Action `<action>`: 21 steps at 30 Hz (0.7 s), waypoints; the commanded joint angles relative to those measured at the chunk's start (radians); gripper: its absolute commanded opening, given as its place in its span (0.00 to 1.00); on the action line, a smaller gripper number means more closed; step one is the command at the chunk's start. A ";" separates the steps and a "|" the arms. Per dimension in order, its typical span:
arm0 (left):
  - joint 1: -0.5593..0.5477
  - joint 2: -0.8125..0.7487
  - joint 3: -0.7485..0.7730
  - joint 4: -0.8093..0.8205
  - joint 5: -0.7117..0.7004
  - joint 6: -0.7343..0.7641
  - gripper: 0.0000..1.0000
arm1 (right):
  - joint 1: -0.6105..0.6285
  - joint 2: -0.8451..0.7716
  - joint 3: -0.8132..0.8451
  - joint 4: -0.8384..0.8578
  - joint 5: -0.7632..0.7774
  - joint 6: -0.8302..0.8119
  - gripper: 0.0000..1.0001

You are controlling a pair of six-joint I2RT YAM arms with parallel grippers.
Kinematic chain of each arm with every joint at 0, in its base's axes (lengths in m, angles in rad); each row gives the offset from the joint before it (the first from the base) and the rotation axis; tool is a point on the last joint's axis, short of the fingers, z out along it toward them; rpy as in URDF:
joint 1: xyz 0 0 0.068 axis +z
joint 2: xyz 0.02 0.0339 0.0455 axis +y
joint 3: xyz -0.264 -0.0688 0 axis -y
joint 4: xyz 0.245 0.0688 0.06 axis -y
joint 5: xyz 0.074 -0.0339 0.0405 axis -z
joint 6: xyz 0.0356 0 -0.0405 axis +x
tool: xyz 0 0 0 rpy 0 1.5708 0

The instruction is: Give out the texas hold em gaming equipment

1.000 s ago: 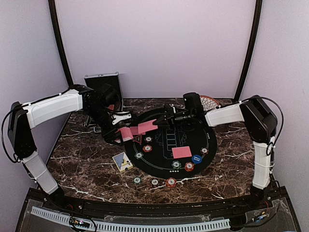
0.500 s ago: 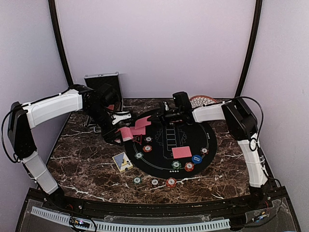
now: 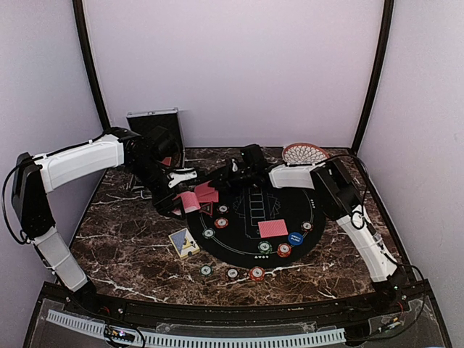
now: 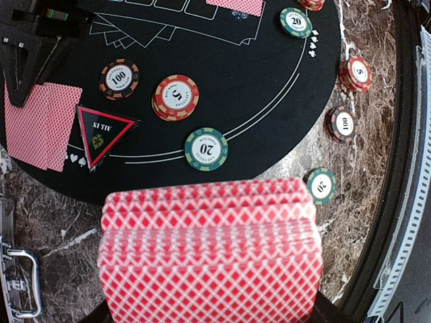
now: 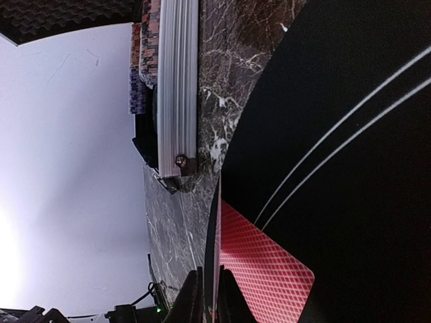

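My left gripper (image 3: pixel 181 200) is shut on a deck of red-backed playing cards (image 4: pixel 209 256), held over the black mat's (image 3: pixel 290 199) left edge; the deck hides its fingers. My right gripper (image 5: pixel 210 272) is at the mat's far left, jaws narrow with one red-backed card (image 5: pixel 217 229) edge-on between them. Another red card (image 5: pixel 266 269) lies flat on the mat beside it. The red-edged triangle marker (image 4: pixel 102 131) and several chips, among them a red one (image 4: pixel 176 97) and a green one (image 4: pixel 206 149), rest on the mat.
The silver case (image 3: pixel 154 127) stands open at the back left, the woven dish (image 3: pixel 304 154) at the back right. A red card (image 3: pixel 272 228) lies right of centre. A blue-yellow card box (image 3: pixel 183 243) and three chips (image 3: pixel 232 273) sit on the marble.
My right arm has swung left across the mat with its card, from the middle to the far left edge near the deck. The left arm has stayed put.
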 commanded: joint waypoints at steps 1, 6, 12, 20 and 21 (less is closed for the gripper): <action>0.005 -0.045 -0.007 -0.011 0.030 0.017 0.00 | 0.011 0.035 0.057 -0.013 0.035 -0.017 0.13; 0.006 -0.048 -0.011 -0.010 0.033 0.016 0.00 | 0.011 0.002 0.058 -0.125 0.078 -0.116 0.39; 0.006 -0.048 -0.008 -0.014 0.036 0.013 0.00 | 0.006 -0.080 0.024 -0.225 0.151 -0.218 0.55; 0.006 -0.053 -0.005 -0.017 0.035 0.011 0.00 | -0.001 -0.169 -0.018 -0.327 0.232 -0.306 0.73; 0.005 -0.055 -0.005 -0.017 0.033 0.011 0.00 | -0.001 -0.183 -0.032 -0.326 0.234 -0.308 0.75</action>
